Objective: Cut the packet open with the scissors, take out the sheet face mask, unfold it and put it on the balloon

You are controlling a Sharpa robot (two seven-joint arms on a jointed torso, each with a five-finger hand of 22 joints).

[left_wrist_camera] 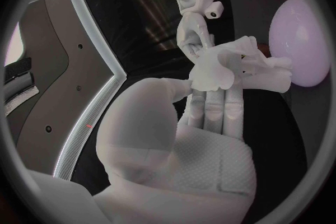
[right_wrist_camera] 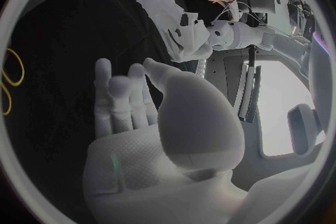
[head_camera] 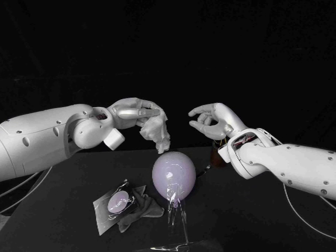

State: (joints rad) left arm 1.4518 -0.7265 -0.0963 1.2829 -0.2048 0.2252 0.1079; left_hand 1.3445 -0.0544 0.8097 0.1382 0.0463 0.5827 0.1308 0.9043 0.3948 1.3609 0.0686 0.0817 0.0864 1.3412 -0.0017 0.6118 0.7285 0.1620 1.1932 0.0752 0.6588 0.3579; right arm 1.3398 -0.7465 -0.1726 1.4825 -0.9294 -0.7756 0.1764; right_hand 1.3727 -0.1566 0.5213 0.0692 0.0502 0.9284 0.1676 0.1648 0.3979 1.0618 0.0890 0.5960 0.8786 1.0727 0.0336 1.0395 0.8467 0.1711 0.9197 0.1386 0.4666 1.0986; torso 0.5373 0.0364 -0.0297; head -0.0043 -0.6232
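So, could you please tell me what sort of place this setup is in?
Probably a robot lab bench: the left hand, holding the mask, and the right hand hover over a black table, with a balloon standing in for a face and a packet beside it.

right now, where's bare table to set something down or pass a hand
Bare table lies right of the balloon, beside the right arm, and in a strip between the left arm and the packet. Crowded: packet and clear film in front of the balloon; above it the left hand holds the mask.
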